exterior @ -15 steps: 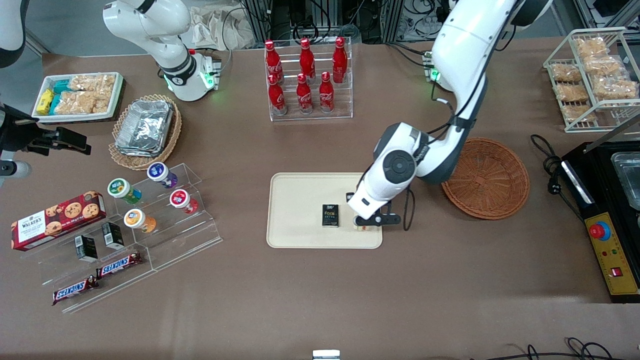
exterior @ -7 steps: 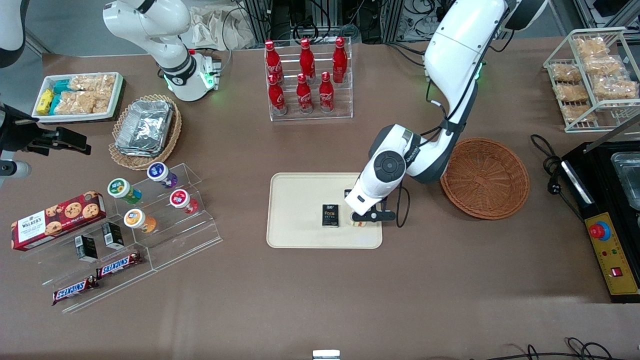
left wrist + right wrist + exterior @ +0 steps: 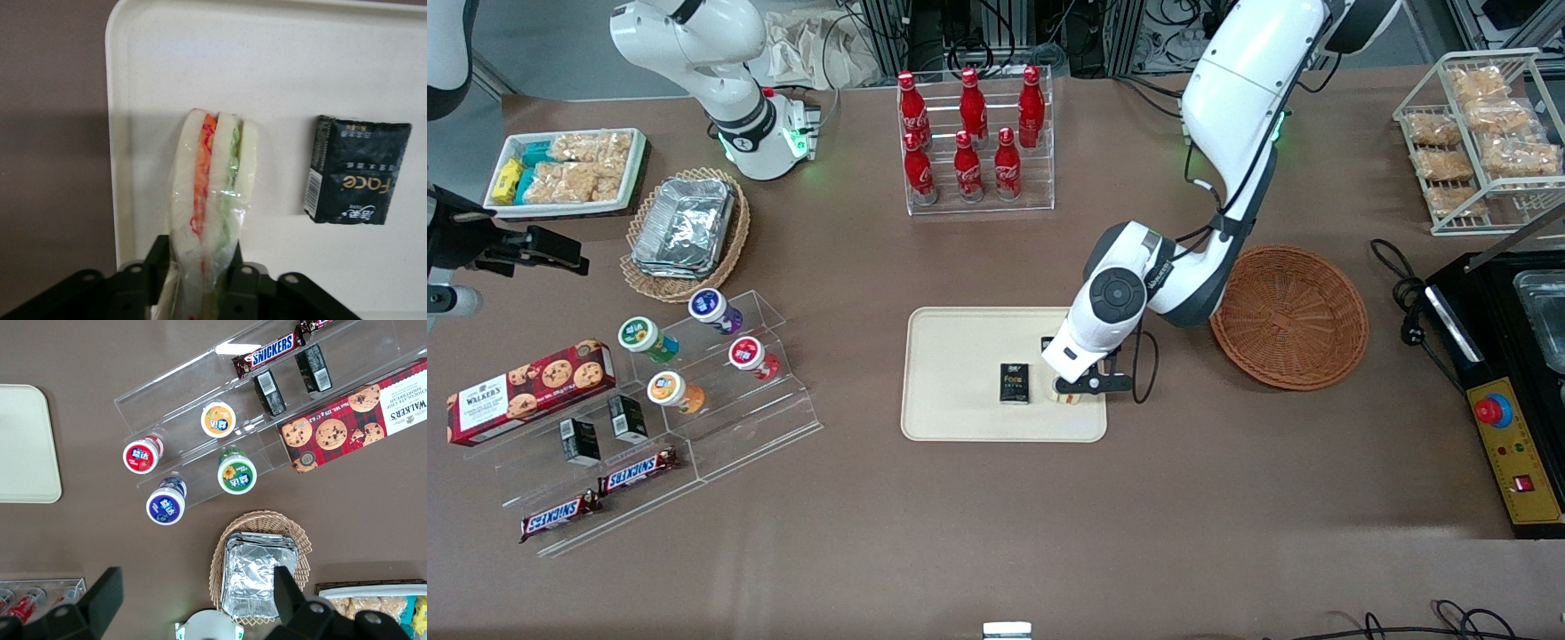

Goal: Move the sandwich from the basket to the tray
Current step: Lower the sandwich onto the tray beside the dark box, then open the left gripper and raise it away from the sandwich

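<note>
wrist view: end effector [image 3: 200, 267] grips sandwich [image 3: 212, 180]; on tray [image 3: 267, 67]

We see a brown table [image 3: 978, 533] carrying everything. Near its middle lies the cream tray [image 3: 960, 418]; our gripper [image 3: 1069, 394] is low over the tray's edge toward the working arm's end. Just beside the tray at that end sits the round reddish-brown basket [image 3: 1303, 329]. Farther from the front camera stands a clear rack of red bottles [image 3: 974, 133]. Toward the parked arm's end we see a tan wicker basket of foil trays [image 3: 685, 231], a white tray of snack packets [image 3: 565, 173] and a clear stepped stand [image 3: 694, 418]. A wire rack of bagged snacks [image 3: 1480, 133] sits toward the working arm's end.
</note>
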Tool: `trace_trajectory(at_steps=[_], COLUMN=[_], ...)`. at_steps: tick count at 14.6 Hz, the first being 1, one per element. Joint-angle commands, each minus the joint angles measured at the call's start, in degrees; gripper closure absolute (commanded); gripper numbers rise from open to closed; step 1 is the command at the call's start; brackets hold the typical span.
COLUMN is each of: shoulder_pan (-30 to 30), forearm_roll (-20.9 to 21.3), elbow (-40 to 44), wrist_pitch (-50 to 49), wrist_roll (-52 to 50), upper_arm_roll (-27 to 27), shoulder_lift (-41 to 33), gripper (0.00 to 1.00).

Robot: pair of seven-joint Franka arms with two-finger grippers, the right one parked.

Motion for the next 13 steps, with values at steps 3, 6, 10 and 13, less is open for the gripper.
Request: trace_trajectory(at_steps=[3, 6, 10, 13], shoulder_pan=[1.52, 3.45, 7.93, 13.64], forearm_roll=[1.25, 1.17, 1.17, 1.25], elbow=[-0.89, 2.09, 10.69, 15.72], wrist_pitch=[-2.09, -10.25, -24.22, -32.93], wrist_roll=[-1.50, -1.42, -0.28, 8.47], upper_arm_roll=[0.16, 0.16, 0.07, 0.07], shoulder_lift=[-3.09, -6.60, -10.82, -15.03], gripper=[0.00, 0.00, 0.00, 0.00])
